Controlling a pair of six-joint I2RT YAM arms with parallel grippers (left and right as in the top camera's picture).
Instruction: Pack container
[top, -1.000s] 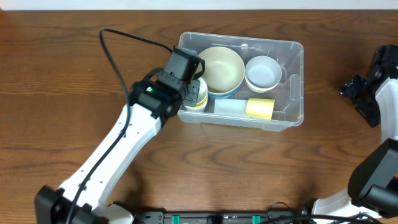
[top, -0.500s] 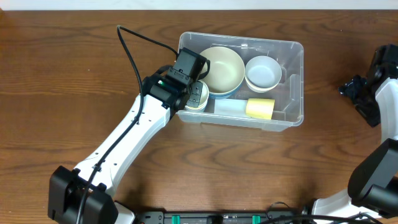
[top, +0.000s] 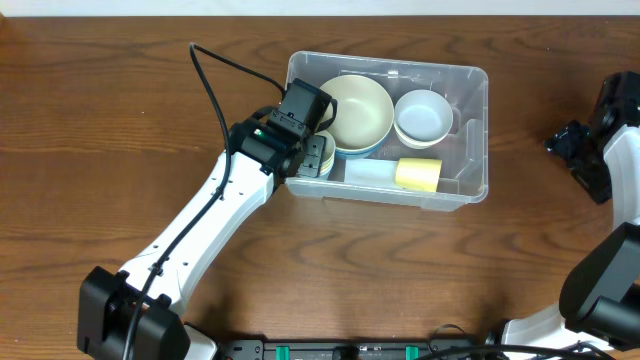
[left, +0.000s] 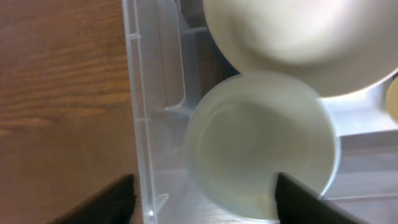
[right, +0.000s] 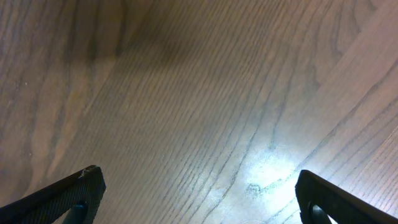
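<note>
Obs: left fingers (left: 112, 202) wide, straddling only left rim of pale cup (left: 261, 143) in container (left: 140, 93); container wall just inside one finger, large bowl (left: 298, 31) crowding just beyond. Also right fingers (right: 62, 196) wide over bare bench (right: 199, 93).

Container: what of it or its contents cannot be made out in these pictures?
Left wrist: the cream bowl is blurred and cut off by the top edge; a finger of the left claw hides part of the pale cup.
Overhead: the left claw covers most of that cup; the yellow item and pale blue item are too small to identify.
Right wrist: only table; the container is out of view.
</note>
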